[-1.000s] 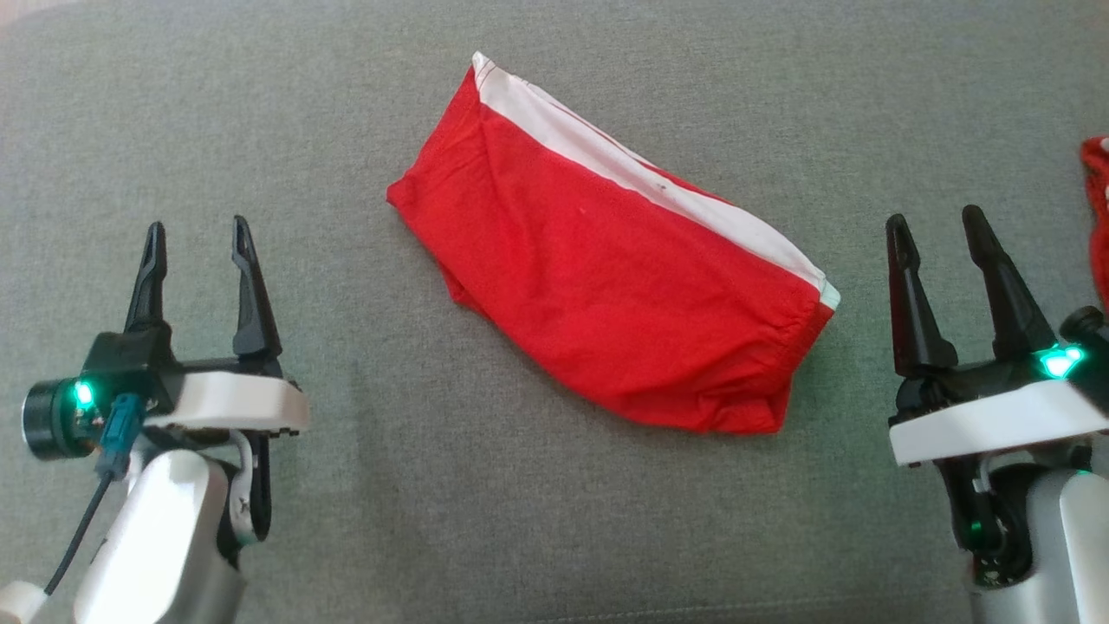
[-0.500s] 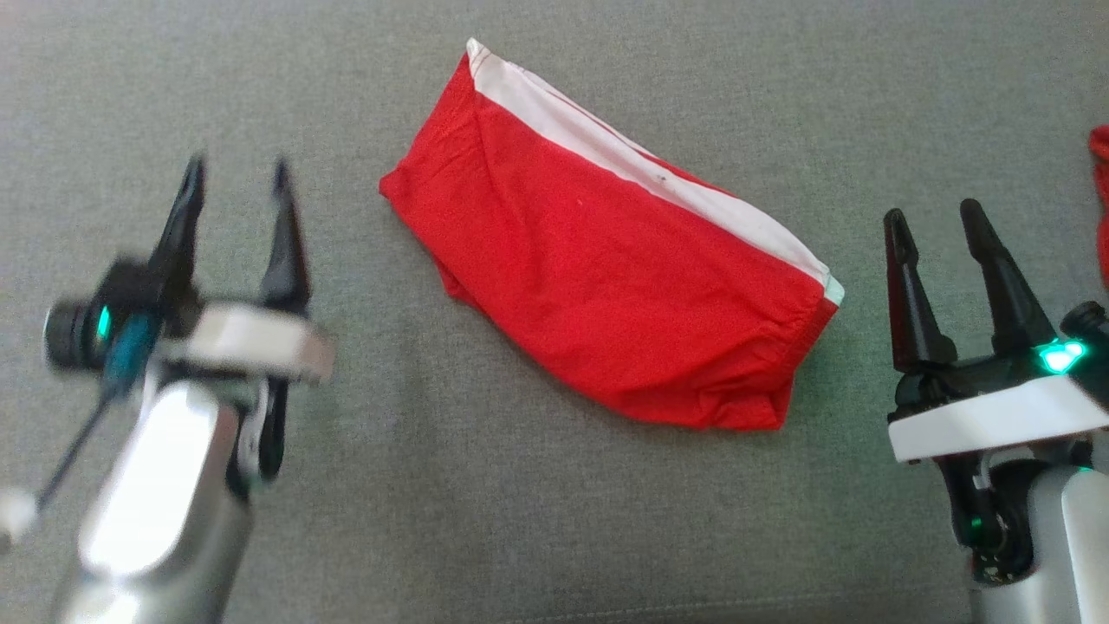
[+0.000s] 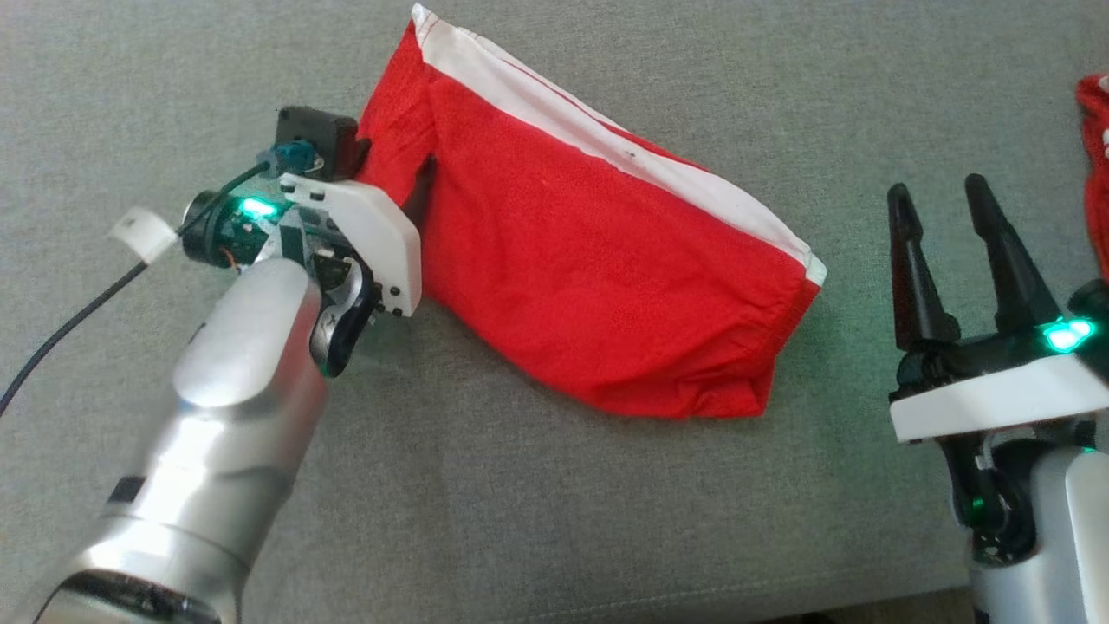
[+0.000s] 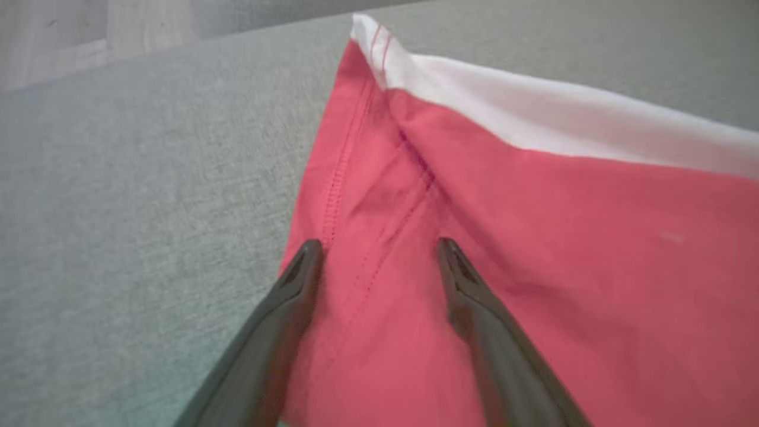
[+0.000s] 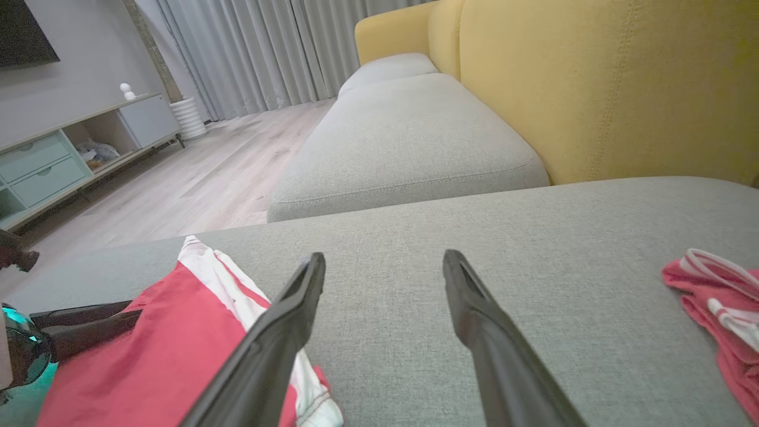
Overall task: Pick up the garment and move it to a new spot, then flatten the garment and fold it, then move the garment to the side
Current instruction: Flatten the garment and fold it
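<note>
On grey fabric sofa cushion (image 3: 606, 520): folded red cloth garment (image 3: 598, 286) with white band along its far edge, lying slantwise. At its left end, left gripper (image 4: 379, 252), dark fingers spread, straddling a stitched seam, clamped on nothing. Well right of garment's gathered end, right gripper (image 3: 936, 186), jaws likewise apart, empty, over bare cushion. Farther right, crumpled red-and-white striped cloth (image 3: 1093, 173). Behind, yellow upholstered backrest (image 5: 593, 89).
</note>
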### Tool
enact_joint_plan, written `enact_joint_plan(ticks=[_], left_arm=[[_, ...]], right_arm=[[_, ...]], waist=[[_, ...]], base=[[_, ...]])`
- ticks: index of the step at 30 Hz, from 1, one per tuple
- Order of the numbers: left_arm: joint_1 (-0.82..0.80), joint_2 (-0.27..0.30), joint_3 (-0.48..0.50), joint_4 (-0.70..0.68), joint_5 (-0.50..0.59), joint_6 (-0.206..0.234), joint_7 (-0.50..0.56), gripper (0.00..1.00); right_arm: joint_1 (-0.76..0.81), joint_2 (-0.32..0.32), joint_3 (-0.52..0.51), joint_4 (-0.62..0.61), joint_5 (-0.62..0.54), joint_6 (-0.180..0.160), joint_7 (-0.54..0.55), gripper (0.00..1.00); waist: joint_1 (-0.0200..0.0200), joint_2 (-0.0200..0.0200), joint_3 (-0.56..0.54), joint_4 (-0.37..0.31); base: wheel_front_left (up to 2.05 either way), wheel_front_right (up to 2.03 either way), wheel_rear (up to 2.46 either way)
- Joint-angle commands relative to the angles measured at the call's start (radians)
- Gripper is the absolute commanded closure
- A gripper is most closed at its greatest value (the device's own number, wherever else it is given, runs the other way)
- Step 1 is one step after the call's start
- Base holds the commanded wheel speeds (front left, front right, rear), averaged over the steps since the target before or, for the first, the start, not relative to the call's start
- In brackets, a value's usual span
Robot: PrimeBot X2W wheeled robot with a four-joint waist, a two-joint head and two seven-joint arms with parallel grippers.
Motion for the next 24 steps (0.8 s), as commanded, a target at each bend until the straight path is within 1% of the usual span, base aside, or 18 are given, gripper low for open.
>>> enact_joint_plan(ticks=[1, 3, 8, 10, 12, 15, 16, 17, 20, 24], left_arm=[[-0.048, 0.021, 0.023, -0.016, -0.001, -0.003, 0.005, 0.00], [-0.072, 0.013, 0.014, 0.041, 0.005, 0.001, 0.020, 0.00], [-0.112, 0.000, -0.014, 0.164, 0.035, 0.038, 0.061, 0.00], [-0.120, -0.009, -0.027, 0.211, 0.040, 0.045, 0.100, 0.00], [-0.117, -0.030, -0.028, 0.253, 0.013, 0.019, 0.170, 0.00], [-0.109, -0.052, -0.037, 0.298, -0.024, -0.036, 0.278, 0.00], [-0.107, -0.055, -0.039, 0.304, -0.034, -0.049, 0.296, 0.62], [-0.097, -0.062, -0.033, 0.309, -0.063, -0.070, 0.324, 1.00], [-0.087, -0.055, -0.041, 0.300, -0.074, -0.085, 0.326, 1.00], [-0.074, -0.026, -0.050, 0.263, -0.063, -0.088, 0.275, 1.00]], right_arm=[[-0.002, 0.000, 0.015, -0.033, 0.008, -0.002, 0.004, 0.00], [0.006, 0.000, 0.006, -0.035, 0.008, -0.002, 0.005, 0.00], [0.016, 0.007, 0.002, -0.046, 0.005, -0.002, 0.012, 0.00], [0.017, 0.010, 0.003, -0.050, 0.007, -0.002, 0.015, 0.00], [0.016, 0.012, 0.005, -0.052, 0.009, -0.002, 0.018, 0.00], [0.016, 0.014, 0.007, -0.052, 0.012, -0.002, 0.022, 0.00], [0.016, 0.014, 0.007, -0.052, 0.012, -0.002, 0.023, 0.00], [0.019, 0.015, 0.007, -0.051, 0.012, -0.002, 0.023, 0.00], [0.026, 0.015, 0.002, -0.051, 0.011, -0.002, 0.025, 0.00], [0.033, 0.016, 0.002, -0.047, 0.012, -0.002, 0.028, 0.00]], waist=[[-0.0002, 0.0000, 0.002, -0.003], [-0.0002, 0.0000, 0.005, -0.005], [-0.0002, 0.0000, 0.005, -0.011], [-0.0002, 0.0000, 0.004, -0.014], [-0.0002, 0.0000, 0.002, -0.018], [-0.0002, 0.0000, -0.001, -0.022], [-0.0002, 0.0000, -0.002, -0.023], [-0.0002, 0.0000, -0.006, -0.023], [-0.0002, 0.0000, -0.016, -0.018], [-0.0002, 0.0000, -0.032, -0.006]], base=[[0.00, 0.00, 0.00], [0.00, 0.00, 0.00], [0.00, 0.00, 0.00], [0.00, 0.00, 0.00], [0.00, 0.00, 0.00], [0.00, 0.00, 0.00], [0.00, 0.00, 0.00], [0.00, 0.00, 0.00], [0.00, 0.00, 0.00], [0.00, 0.00, 0.00]])
